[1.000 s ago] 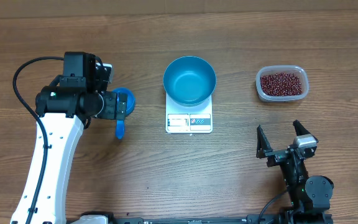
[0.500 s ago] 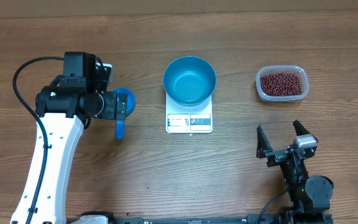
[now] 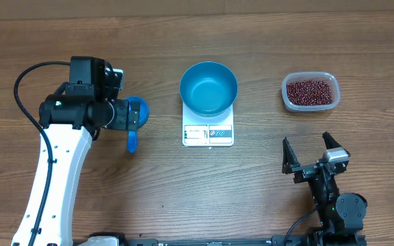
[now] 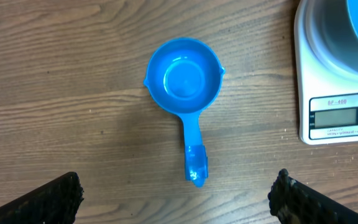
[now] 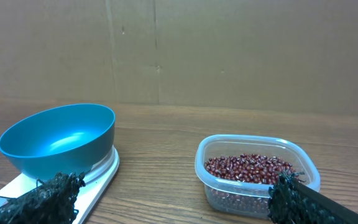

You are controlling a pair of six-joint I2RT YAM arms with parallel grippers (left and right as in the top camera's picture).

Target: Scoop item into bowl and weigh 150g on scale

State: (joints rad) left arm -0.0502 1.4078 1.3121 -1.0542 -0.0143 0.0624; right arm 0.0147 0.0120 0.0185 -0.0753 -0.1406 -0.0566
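Wood-grain table (image 3: 252, 191) seen from above, with two robot arms at its near edge. Nearest, on the right, the right gripper (image 3: 314, 152) hovers with its fingers spread wide, holding nothing. Farther in on the left, the left gripper (image 4: 176, 185) hovers over a small blue scoop (image 4: 184, 78) lying flat, handle toward the near edge; its fingers are spread wide on either side, not touching it. At centre, a white scale (image 3: 208, 133) carries a blue bowl (image 3: 208, 87). Far right, well apart, a clear tub (image 3: 285, 96) holds the red-brown beans (image 3: 310, 91).
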